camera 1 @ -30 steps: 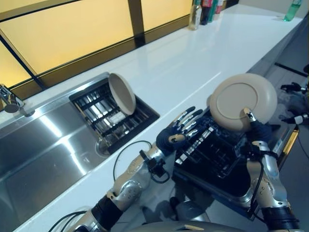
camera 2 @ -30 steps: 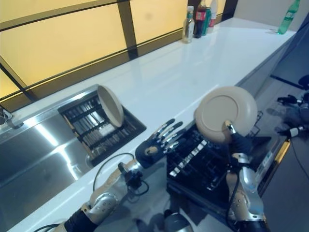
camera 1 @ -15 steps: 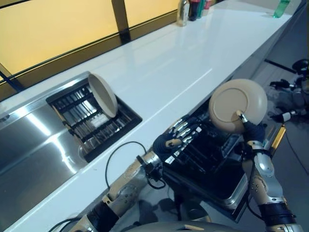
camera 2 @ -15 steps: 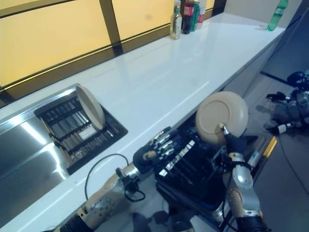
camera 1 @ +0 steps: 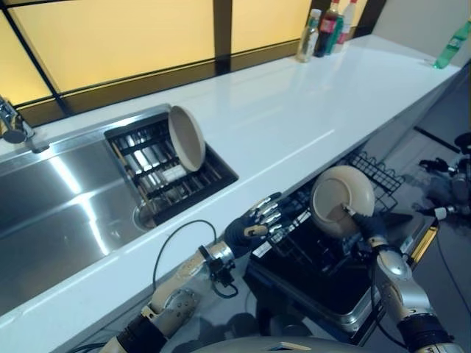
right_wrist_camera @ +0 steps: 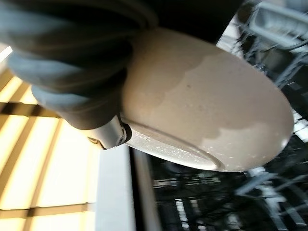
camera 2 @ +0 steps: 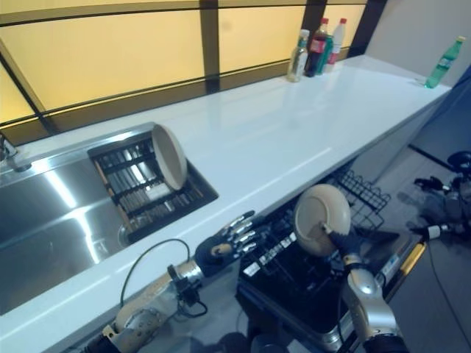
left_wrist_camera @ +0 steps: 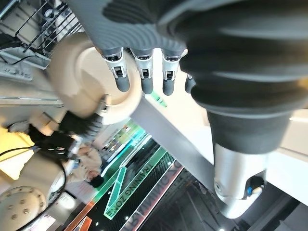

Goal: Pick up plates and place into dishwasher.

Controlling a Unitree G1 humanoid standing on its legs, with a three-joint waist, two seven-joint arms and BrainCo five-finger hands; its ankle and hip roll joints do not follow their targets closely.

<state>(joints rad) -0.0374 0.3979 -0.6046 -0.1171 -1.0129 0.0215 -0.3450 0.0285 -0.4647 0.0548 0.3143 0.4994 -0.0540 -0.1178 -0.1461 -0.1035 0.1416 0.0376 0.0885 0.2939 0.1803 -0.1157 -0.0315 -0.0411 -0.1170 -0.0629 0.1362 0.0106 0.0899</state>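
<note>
A: Where is the plate, and held how?

B: Beige plate (camera 1: 341, 210) pinched at its lower edge by the right hand (camera 1: 366, 223), thumb across the face, tilted nearly upright above the dark dishwasher rack (camera 1: 324, 257) pulled out under the white counter (camera 1: 280, 118). Not yet seated between the tines.

A: And the left hand?

B: Left hand (camera 1: 254, 223) empty, fingers stretched and relaxed, hovering at the counter edge just beside the rack's near corner. Apart from the plate.

A: Anything else waiting?

B: A second plate (camera 1: 186, 137), leaning upright in the drying rack (camera 1: 158, 169) set into the steel sink (camera 1: 51, 206). Bottles (camera 1: 327, 29) at the far end of the counter.

A: Risk from here?

B: Probably a slip: grip sits on the rim alone, so a tilt could swing the plate out. Possible clash of rim against wire tines if lowered off line. Left hand close enough to be bumped.

A: Changed from a second ago?

B: Plate lower and nearer the rack, no longer raised against the counter. Left hand slightly lower too. Whole view shifted too, so the camera moved.
</note>
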